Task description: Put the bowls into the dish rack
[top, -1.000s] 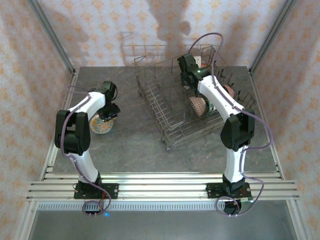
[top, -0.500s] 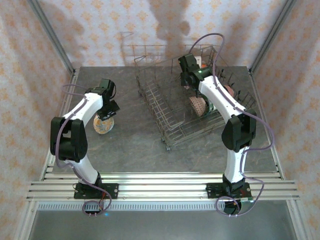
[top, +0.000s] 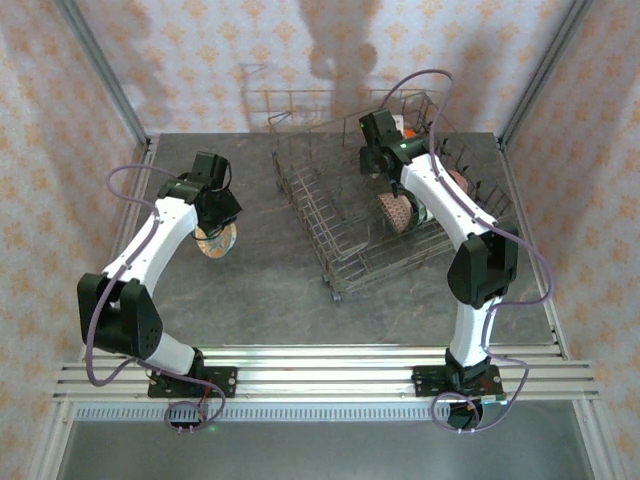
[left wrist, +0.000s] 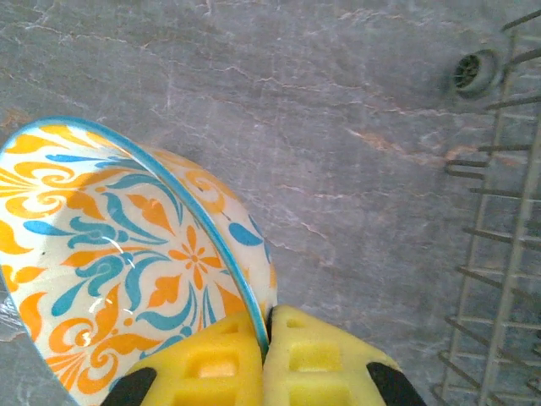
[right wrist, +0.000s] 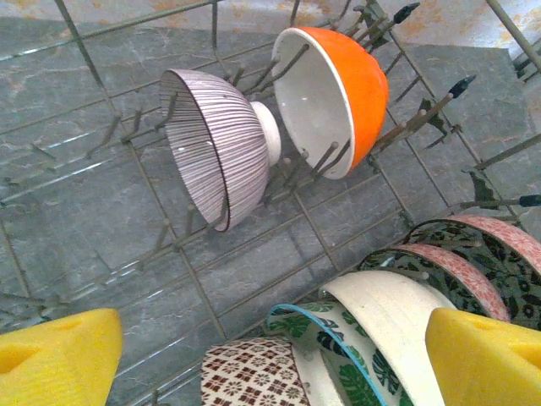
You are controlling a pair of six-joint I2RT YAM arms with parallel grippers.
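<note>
From above, the big silver wire dish rack (top: 330,215) sits right of centre on the grey marbled table (top: 250,290). My right wrist view reveals glossy bowls on its tines, a brown-striped bowl (right wrist: 215,144) and a plain orange bowl (right wrist: 334,93), with my right gripper (right wrist: 269,355) gaping above. Left of the rack, my left gripper (left wrist: 266,338) pinches the rim of a tilted orange-and-blue floral bowl (left wrist: 127,279).

Grey stone-patterned desk (top: 250,290), veined with pale lines, enclosed on three sides by walls (top: 180,50) papered in an orange floral motif. Silver posts (top: 103,72) mark the back corners; ribbed aluminium rails (top: 320,372) run along the near edge.
</note>
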